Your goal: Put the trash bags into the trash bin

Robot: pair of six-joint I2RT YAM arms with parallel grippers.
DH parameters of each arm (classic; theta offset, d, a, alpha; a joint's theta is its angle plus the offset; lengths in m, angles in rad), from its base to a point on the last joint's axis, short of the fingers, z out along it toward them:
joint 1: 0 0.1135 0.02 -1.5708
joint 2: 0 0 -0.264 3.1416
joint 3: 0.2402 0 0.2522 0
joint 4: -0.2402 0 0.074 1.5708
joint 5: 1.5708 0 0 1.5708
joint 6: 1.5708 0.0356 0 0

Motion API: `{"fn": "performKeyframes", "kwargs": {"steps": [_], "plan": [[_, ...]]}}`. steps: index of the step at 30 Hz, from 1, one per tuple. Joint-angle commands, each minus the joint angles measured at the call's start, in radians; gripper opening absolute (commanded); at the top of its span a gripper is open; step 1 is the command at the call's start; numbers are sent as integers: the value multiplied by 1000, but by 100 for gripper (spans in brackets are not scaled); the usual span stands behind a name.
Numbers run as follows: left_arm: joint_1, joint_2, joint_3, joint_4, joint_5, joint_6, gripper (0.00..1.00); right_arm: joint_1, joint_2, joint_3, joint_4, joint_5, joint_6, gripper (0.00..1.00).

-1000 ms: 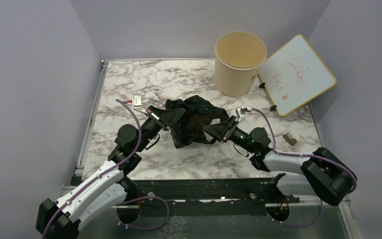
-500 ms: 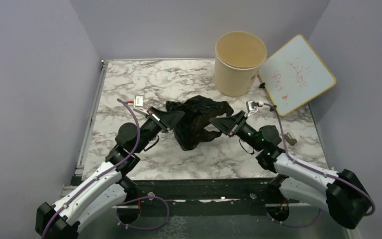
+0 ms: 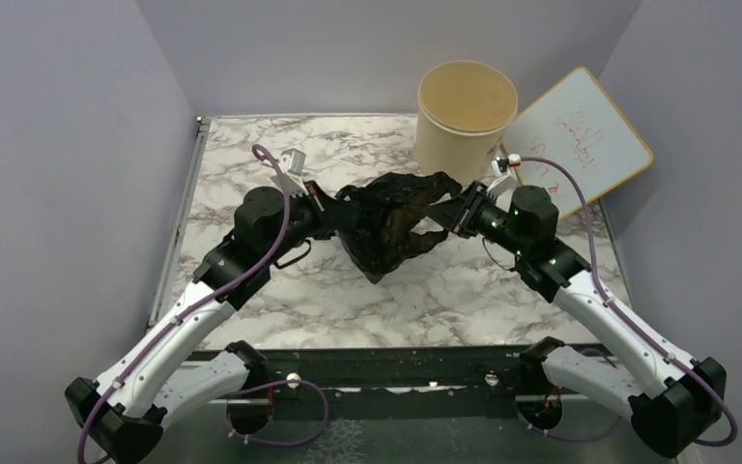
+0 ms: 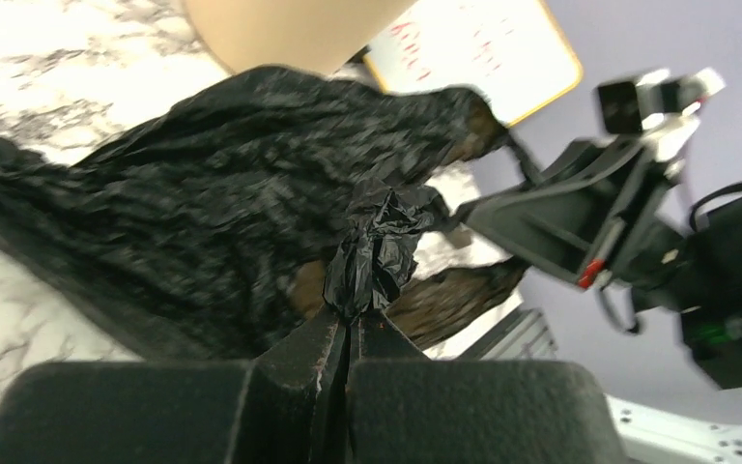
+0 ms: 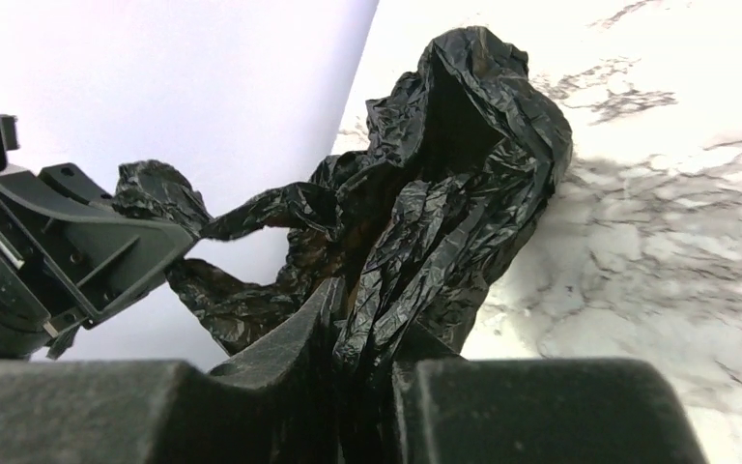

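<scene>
One black crinkly trash bag hangs stretched between both grippers over the middle of the marble table, its lower tip down near the surface. My left gripper is shut on a bunched twist of the bag at the bag's left end. On the other end my right gripper is closing on a fold of the plastic that runs between its fingers. The beige round trash bin stands upright and open just behind the bag's right end. The bin's inside looks bare.
A yellow-framed whiteboard with red writing leans at the back right, beside the bin. Grey walls close in the marble table on the left, back and right. The table's metal edge runs along the left side.
The right gripper has risen and moved back toward the bin, pulling the bag up and stretching it wide. The right gripper has narrowed at the bag's right end.
</scene>
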Motion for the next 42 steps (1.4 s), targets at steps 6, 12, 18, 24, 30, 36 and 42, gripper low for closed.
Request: {"fn": "performKeyframes", "kwargs": {"steps": [6, 12, 18, 24, 30, 36, 42], "plan": [[36, -87, -21, -153, -73, 11, 0, -33, 93, 163, -358, -179, -105, 30], [38, -153, -95, -114, -139, -67, 0, -36, 52, 108, -260, -215, 4, 44], [38, -133, -94, -85, -100, -72, 0, -37, 81, 52, -105, -340, 105, 30], [39, -128, -176, 100, 0, -182, 0, -36, 134, -13, 62, -424, 151, 43], [38, -128, -231, 225, 33, -260, 0, -33, 119, -97, 236, -407, 245, 35], [38, -165, -211, 151, -27, -234, 0, -33, 77, -68, 133, -343, 197, 33], [38, -163, -197, 99, -35, -187, 0, -33, 87, -41, 111, -349, 169, 16]]}}
